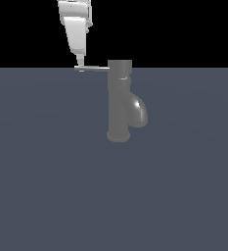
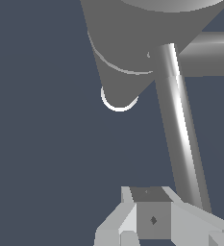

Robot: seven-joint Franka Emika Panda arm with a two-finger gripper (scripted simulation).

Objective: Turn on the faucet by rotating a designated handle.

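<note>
While I cannot tell whether the fingers are spread or pressed together, my gripper (image 1: pixel 79 62) sits at the handle's (image 1: pixel 92 68) left tip; pushing so near the end risks slipping off. Faucet (image 1: pixel 120 100) stands just right, mid-scene.

a flat, plain slate-blue floor (image 1: pixel 52 186) fills the lower part of the exterior view and ends in a straight edge against black. one thing stands directly on it: a dull grey faucet (image 1: pixel 120 100), upright, its flared round base (image 1: pixel 118 137) resting on the surface near the middle of the view. the short curved spout bulges toward the exterior view's right and does not reach the floor. in the wrist view the same blue surface (image 2: pixel 41 144) shows behind the faucet (image 2: pixel 132 43).
</note>
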